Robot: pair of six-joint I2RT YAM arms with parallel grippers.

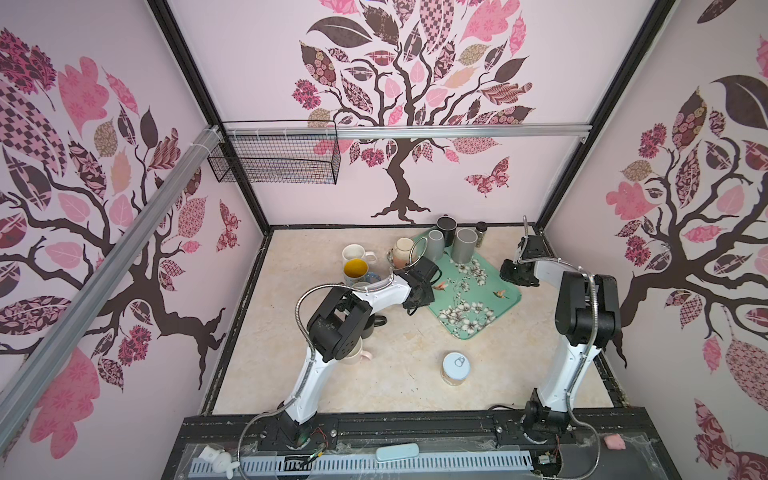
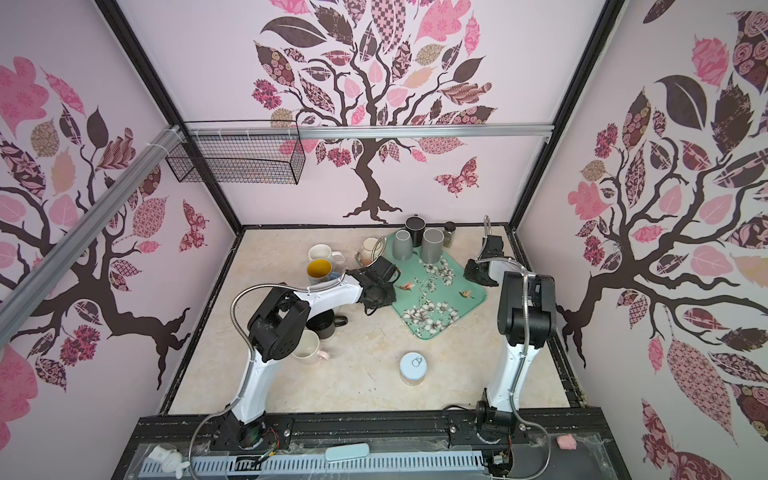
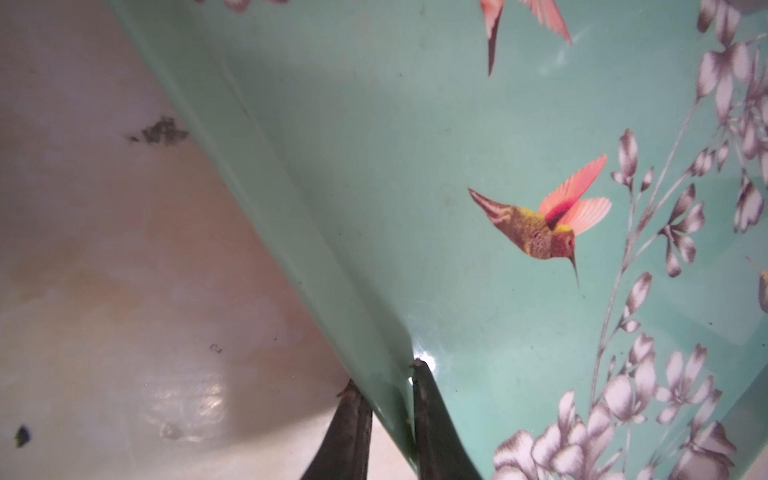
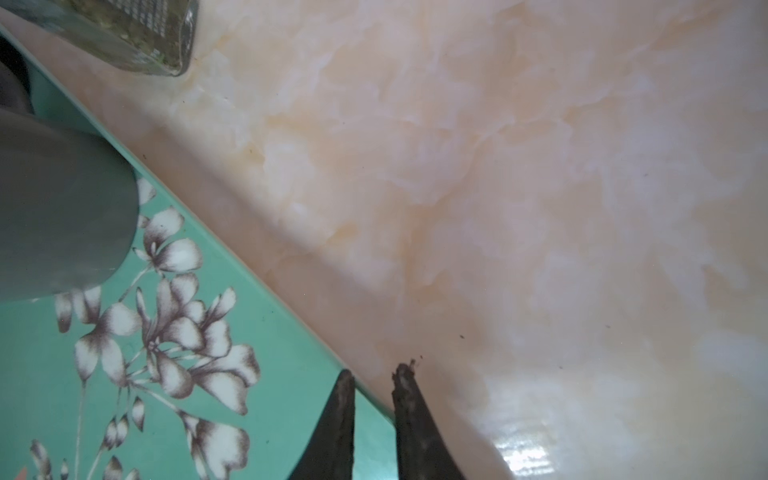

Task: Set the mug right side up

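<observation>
Two grey mugs (image 1: 435,244) (image 1: 464,245) and a black mug (image 1: 446,226) stand at the far end of the teal flowered tray (image 1: 509,297). From here I cannot tell which way up they stand. My left gripper (image 3: 384,374) (image 1: 430,293) is shut on the tray's left rim, one finger inside it and one outside. My right gripper (image 4: 374,371) (image 1: 510,279) is shut on the tray's right rim (image 4: 291,415) in the same way. One grey mug (image 4: 62,228) shows in the right wrist view.
Several more mugs stand left of the tray: white (image 1: 354,252), yellow-lined (image 1: 356,270), pale floral (image 1: 402,251), black (image 1: 368,326) and pink-handled (image 1: 358,354) under the left arm. A tin can (image 1: 455,368) sits near the front. A spice jar (image 1: 481,232) stands behind the tray.
</observation>
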